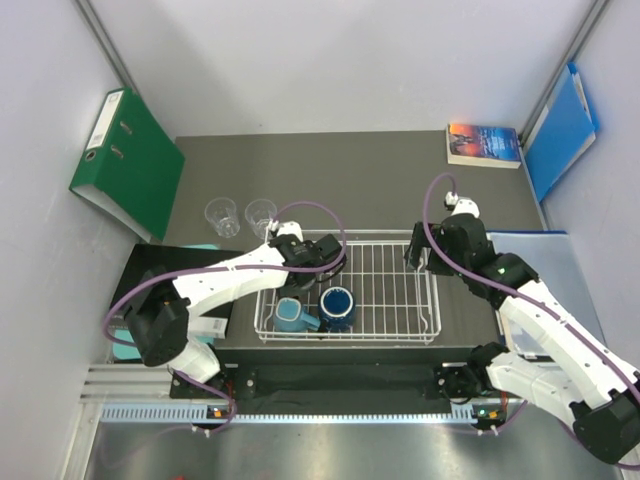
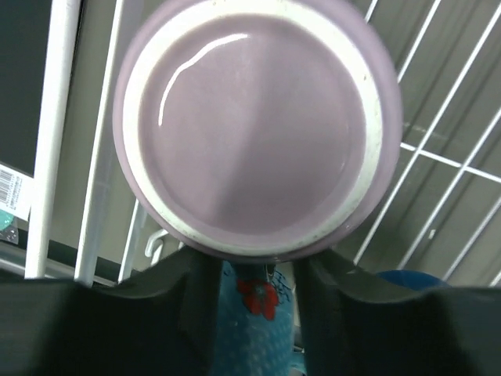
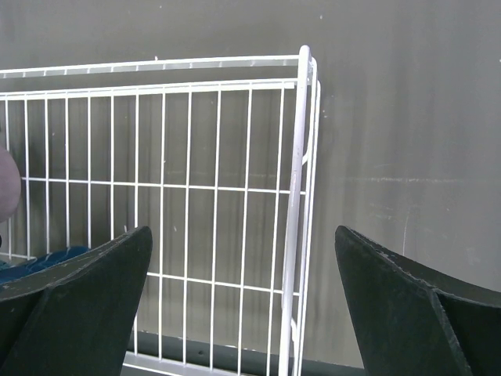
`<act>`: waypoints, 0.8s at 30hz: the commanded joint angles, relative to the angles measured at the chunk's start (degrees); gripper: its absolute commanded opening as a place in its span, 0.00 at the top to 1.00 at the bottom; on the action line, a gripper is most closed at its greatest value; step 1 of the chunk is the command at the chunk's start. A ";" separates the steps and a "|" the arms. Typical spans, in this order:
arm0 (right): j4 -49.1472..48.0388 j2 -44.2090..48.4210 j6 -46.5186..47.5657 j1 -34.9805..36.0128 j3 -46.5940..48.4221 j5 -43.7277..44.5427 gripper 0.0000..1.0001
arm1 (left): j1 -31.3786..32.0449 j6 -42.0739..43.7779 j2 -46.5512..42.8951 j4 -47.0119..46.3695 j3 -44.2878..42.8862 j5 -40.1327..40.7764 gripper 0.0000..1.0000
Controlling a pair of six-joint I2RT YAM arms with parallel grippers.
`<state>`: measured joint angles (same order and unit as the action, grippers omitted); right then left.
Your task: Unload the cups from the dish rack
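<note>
Bright, even overhead light in the top view, faint soft shadows, curved white glare streak upper left on the glossy pale pink mug (image 2: 254,125), close-up slightly soft

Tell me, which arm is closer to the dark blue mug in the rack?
Left. The left gripper hovers over the rack just left of the dark blue mug; the right gripper is at the rack's far right corner.
</note>
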<state>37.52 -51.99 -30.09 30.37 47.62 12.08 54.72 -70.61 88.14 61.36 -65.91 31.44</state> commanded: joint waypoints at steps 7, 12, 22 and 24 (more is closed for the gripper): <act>-1.04 -1.71 0.99 0.39 2.13 -0.30 0.00 | -0.14 1.35 -2.71 -2.65 1.49 0.90 0.93; -1.22 -1.63 1.00 0.39 1.95 -0.56 0.00 | -0.05 2.32 -2.97 -1.77 -0.62 3.01 1.00; -0.87 -0.75 1.43 0.39 2.13 -0.12 0.00 | -0.05 11.27 -1.92 -1.60 -11.51 9.60 1.00; -0.69 -0.66 1.35 0.39 2.22 0.05 0.00 | -0.05 12.68 -1.39 -1.77 -13.54 10.22 1.00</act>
<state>37.50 -53.76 -29.54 30.37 47.64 11.90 54.54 -62.65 87.53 60.77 -74.11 35.29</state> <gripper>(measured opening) 0.995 0.221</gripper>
